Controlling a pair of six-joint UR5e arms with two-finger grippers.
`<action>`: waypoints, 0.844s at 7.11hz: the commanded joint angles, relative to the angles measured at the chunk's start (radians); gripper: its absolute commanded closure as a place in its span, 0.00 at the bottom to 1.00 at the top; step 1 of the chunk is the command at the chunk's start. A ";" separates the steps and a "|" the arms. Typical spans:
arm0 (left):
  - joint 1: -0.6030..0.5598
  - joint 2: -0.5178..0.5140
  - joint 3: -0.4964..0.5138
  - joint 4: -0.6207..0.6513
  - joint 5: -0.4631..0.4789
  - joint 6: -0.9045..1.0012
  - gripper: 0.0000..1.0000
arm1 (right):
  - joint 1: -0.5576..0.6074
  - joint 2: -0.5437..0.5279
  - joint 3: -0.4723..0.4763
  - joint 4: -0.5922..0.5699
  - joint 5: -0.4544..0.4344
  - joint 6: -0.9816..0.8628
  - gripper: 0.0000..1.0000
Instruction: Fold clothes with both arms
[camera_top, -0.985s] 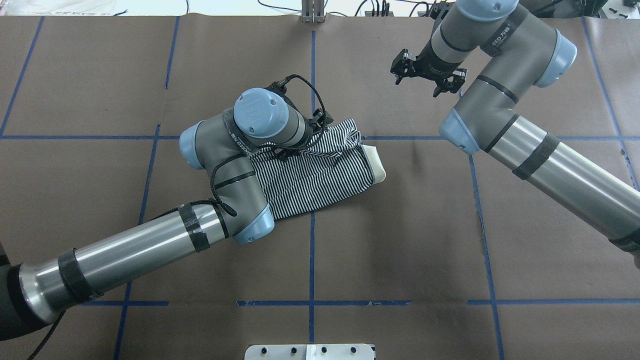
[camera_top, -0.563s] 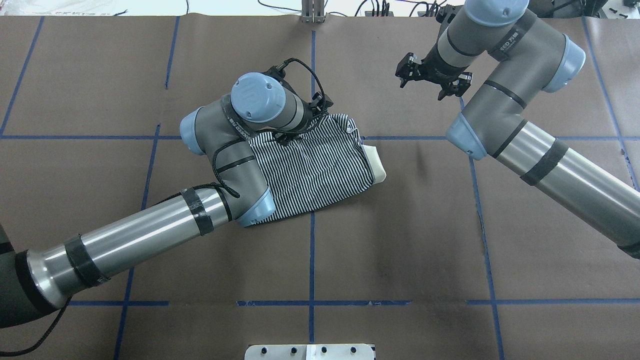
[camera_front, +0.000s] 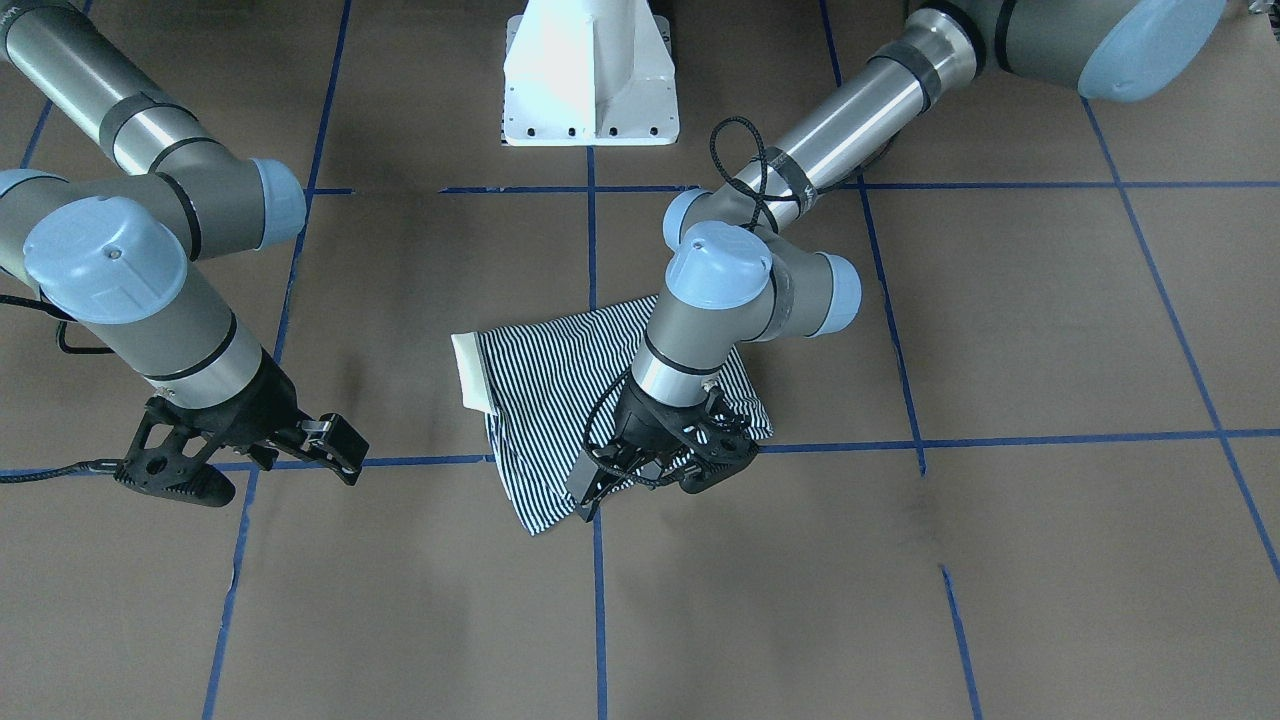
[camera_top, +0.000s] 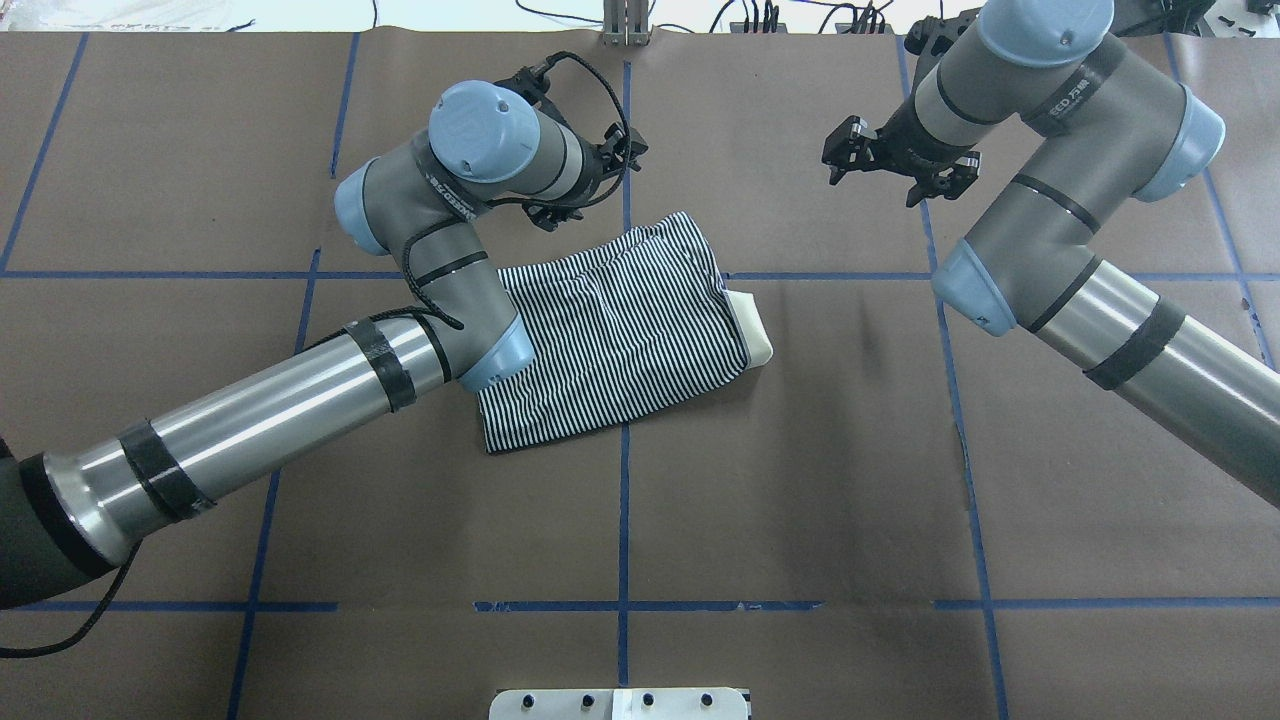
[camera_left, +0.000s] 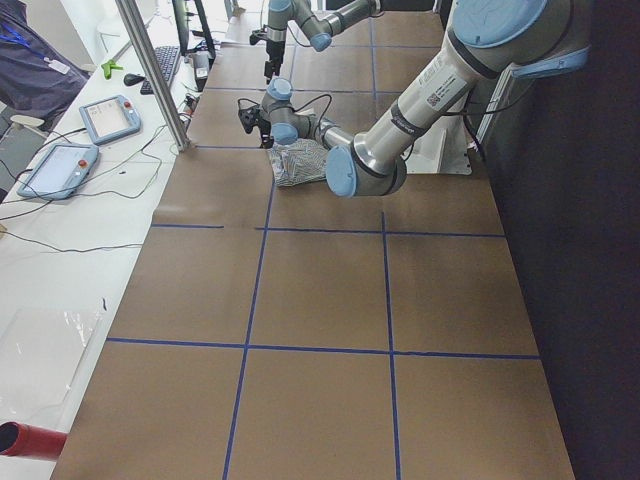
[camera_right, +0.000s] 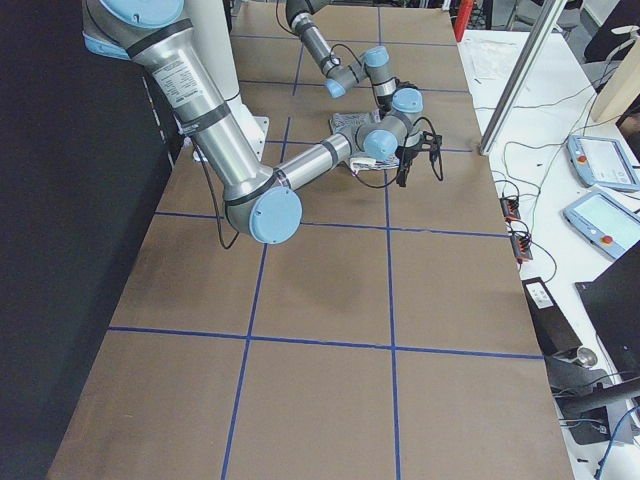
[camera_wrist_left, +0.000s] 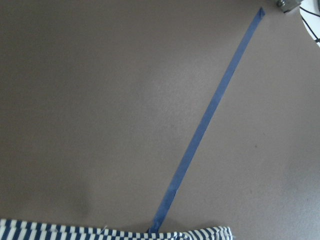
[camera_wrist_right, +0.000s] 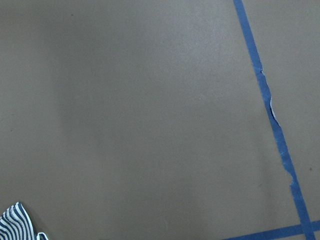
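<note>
Since 1 second ago the left hand (camera_top: 585, 175) has lifted off the polo shirt (camera_top: 620, 330) and drawn back to its 11 o'clock; the right hand (camera_top: 893, 170) has slid farther off at 2 o'clock; both hang released, jaws spread, holding nothing. We judge they stand clear so the folded shirt lies undisturbed on the tabletop (camera_top: 820, 480), cream collar (camera_top: 752, 330) at 3 o'clock; folding looks nearly done.

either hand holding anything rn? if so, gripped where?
Nothing is held. The left hand hangs open beyond the far edge of the polo shirt; the right hand is open, clear of it.
</note>
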 joint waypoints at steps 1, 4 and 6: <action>-0.093 0.062 -0.087 0.066 -0.137 0.139 0.00 | 0.090 -0.060 0.031 -0.001 0.085 -0.114 0.00; -0.296 0.395 -0.512 0.307 -0.236 0.589 0.00 | 0.248 -0.247 0.086 0.000 0.156 -0.414 0.00; -0.470 0.539 -0.562 0.362 -0.323 0.978 0.00 | 0.384 -0.375 0.073 -0.003 0.207 -0.696 0.00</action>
